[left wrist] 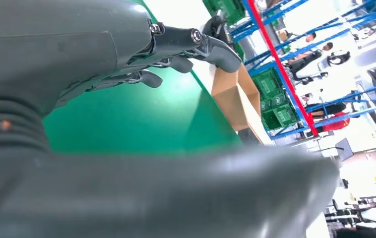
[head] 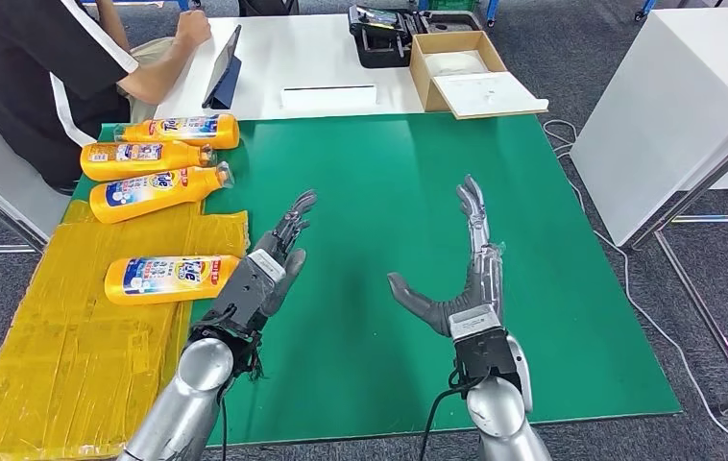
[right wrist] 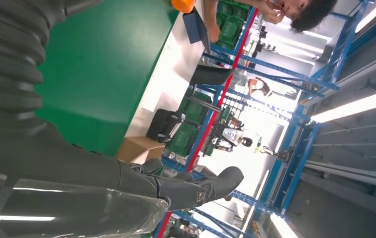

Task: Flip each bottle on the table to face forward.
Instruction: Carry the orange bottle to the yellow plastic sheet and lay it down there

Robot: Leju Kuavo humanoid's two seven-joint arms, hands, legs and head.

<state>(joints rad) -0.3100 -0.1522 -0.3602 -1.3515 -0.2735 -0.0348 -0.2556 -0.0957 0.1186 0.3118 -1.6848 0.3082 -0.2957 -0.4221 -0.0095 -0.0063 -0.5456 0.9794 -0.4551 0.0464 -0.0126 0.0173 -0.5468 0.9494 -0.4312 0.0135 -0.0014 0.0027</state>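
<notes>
Several yellow bottles lie on their sides at the table's left. The nearest bottle [head: 172,278] rests on the yellow sheet [head: 62,336], label up, just left of my left hand [head: 269,264]. Further back lie three more: one [head: 157,191], one [head: 145,158] and one [head: 182,130], two caps pointing right, the farthest one's pointing left. My left hand hovers with fingers stretched forward and holds nothing; its fingers [left wrist: 196,44] appear over the green mat. My right hand [head: 466,274] is spread above the mat's middle, thumb out to the left, and is empty; its fingers [right wrist: 196,188] show in the right wrist view.
A person [head: 62,67] sits at the far left beside the bottles. Behind the green mat [head: 389,192] a white table carries a tablet [head: 223,69], a cardboard box [head: 461,72] and a black device [head: 384,34]. A white cabinet [head: 677,106] stands to the right.
</notes>
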